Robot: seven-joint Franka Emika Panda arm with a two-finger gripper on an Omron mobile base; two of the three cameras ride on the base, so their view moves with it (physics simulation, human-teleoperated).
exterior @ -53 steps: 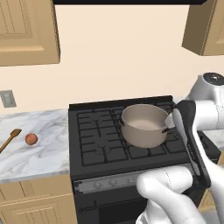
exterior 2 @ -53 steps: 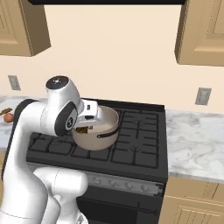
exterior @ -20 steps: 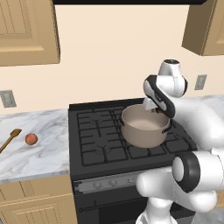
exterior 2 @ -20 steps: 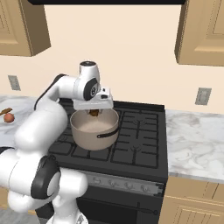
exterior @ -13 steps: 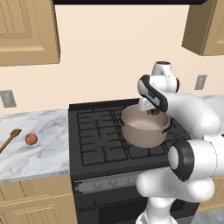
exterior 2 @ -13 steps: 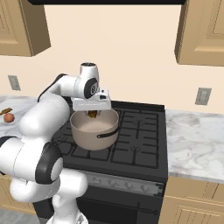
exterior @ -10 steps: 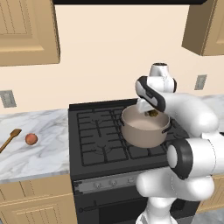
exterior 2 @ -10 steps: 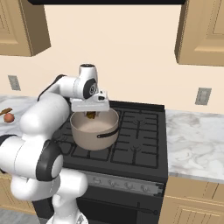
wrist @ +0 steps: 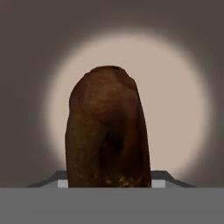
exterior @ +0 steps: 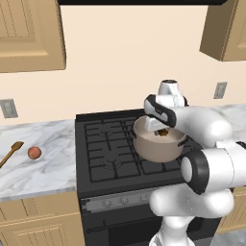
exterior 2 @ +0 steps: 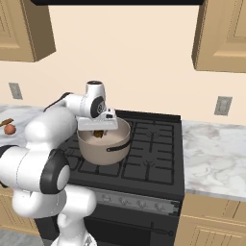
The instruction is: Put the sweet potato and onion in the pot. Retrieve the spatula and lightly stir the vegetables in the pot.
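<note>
My gripper (exterior: 162,129) reaches down into the beige-grey pot (exterior: 153,150) on the middle of the stove, shut on the dark brown sweet potato (exterior: 164,133). In the hand view the sweet potato (wrist: 107,131) stands close and upright against the pot's pale inside (wrist: 183,105), between the fingertips. From the right, the hand (exterior 2: 98,129) sits just inside the pot (exterior 2: 103,153) rim with the sweet potato (exterior 2: 99,134) under it. The reddish onion (exterior: 33,153) and the wooden spatula (exterior: 10,153) lie on the marble counter far left of the stove.
The black stove (exterior: 110,149) has dark grates around the pot. Marble counter (exterior 2: 211,149) runs to the right of the stove. Wooden cabinets hang above on both sides. The onion (exterior 2: 9,129) and spatula (exterior 2: 6,121) lie near the counter's far left.
The arm swung from the right of the pot to above it, then lowered the sweet potato down inside the rim. Onion and spatula have not moved.
</note>
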